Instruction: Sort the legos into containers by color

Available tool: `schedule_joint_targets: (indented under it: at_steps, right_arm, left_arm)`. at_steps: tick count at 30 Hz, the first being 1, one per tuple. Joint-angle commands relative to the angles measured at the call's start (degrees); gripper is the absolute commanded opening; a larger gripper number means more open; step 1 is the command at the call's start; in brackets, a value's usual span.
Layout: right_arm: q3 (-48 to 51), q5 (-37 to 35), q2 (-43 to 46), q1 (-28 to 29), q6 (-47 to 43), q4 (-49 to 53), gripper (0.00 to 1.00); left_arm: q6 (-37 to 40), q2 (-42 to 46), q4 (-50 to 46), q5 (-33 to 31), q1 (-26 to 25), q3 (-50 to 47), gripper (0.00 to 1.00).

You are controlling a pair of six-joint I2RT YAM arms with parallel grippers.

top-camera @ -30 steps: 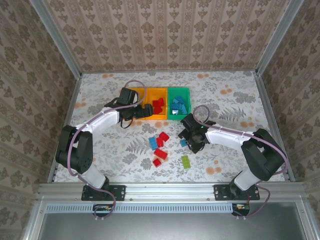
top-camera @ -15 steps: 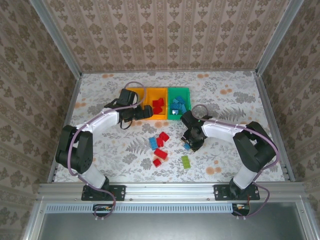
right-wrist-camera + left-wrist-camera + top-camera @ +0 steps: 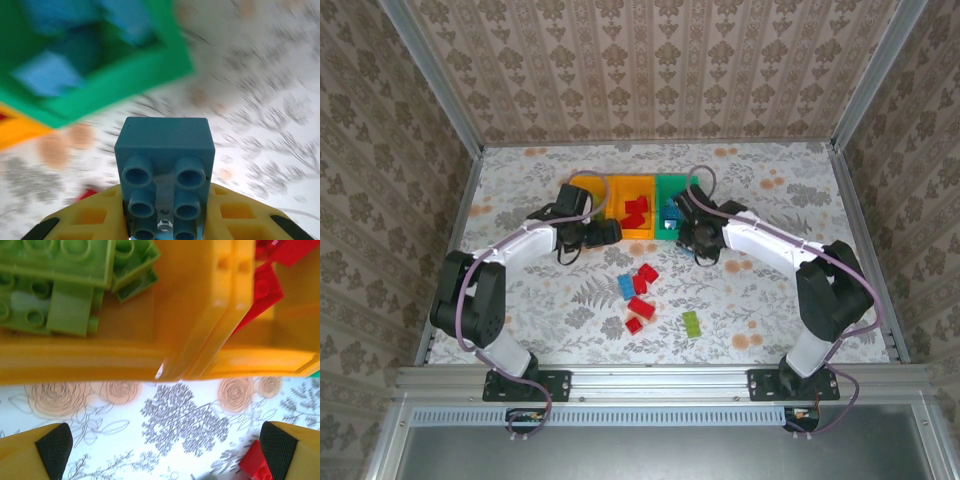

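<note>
Presently the right pincer (image 3: 164, 216) is clamped on a blue brick (image 3: 164, 150), its studs facing the wrist camera, just in front of the green bin (image 3: 115, 85). That bin already holds blue bricks (image 3: 678, 210). The left pincer (image 3: 165, 450) has its fingers apart over the surface (image 3: 200, 410), left of the green bin. It sits by the near walls of the outer orange bin (image 3: 75, 360), which holds lime bricks (image 3: 60, 290), and the middle orange bin (image 3: 260, 362), which holds red bricks (image 3: 265, 285). Nearer than the green bin, loose red legos (image 3: 641, 307), a blue lego (image 3: 626, 286) and a lime lego (image 3: 691, 323) lie on the surface.
</note>
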State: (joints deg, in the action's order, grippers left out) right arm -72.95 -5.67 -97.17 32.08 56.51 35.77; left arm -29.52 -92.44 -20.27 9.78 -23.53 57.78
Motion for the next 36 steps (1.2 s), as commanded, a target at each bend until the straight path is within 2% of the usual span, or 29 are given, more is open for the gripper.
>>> schedule_joint_targets:
  at_steps: [1, 5, 10, 11, 14, 18, 20, 23, 29, 36]
  right_arm:
    - [-7.01, -1.45, -2.86, -1.44, -10.1, -0.96, 0.28]
    - [-16.09, -1.6, -10.58, -3.79, -15.11, 1.08, 0.29]
    - [-25.18, -1.2, -18.46, -6.01, -16.87, 2.7, 0.31]
    - [-26.82, -1.56, -19.81, -6.35, -16.96, 2.98, 0.32]
    - [-30.45, -2.31, -22.76, -7.41, -16.94, 3.75, 0.38]
    - [-33.63, -1.53, -25.24, -8.43, -17.03, 4.86, 0.51]
    - [-33.6, -0.52, -24.83, -8.41, -17.55, 4.44, 0.57]
    - [-32.06, 1.26, -23.1, -8.12, -18.63, 3.15, 0.72]
    - [-24.57, 2.67, -15.45, -4.5, -20.64, 0.73, 0.74]
    - [-11.17, 0.87, -6.96, 6.46, -19.91, -3.78, 0.72]
  left_arm:
    - [0.63, 2.19, -2.05, -0.31, 0.01, -1.71, 1.0]
    - [-0.28, 3.19, -1.79, -0.16, -0.61, -2.97, 1.0]
    - [-0.44, 4.19, -3.84, -0.86, -2.25, -3.66, 1.0]
    - [-1.07, 4.29, -4.19, -0.78, -4.34, -4.03, 1.0]
    - [-3.66, 4.36, -4.34, 1.25, -5.79, -5.57, 1.0]
    - [-6.69, 3.55, -5.16, 2.49, -8.19, -6.59, 1.0]
    - [-7.76, 3.45, -5.25, 2.17, -9.11, -6.96, 1.0]
    - [-8.67, 3.37, -4.86, 1.87, -9.34, -7.33, 1.0]
    - [-8.57, 2.39, -6.38, 0.42, -7.17, -5.47, 1.0]
    - [-7.76, 5.47, -7.52, -0.72, 1.88, -7.07, 1.0]
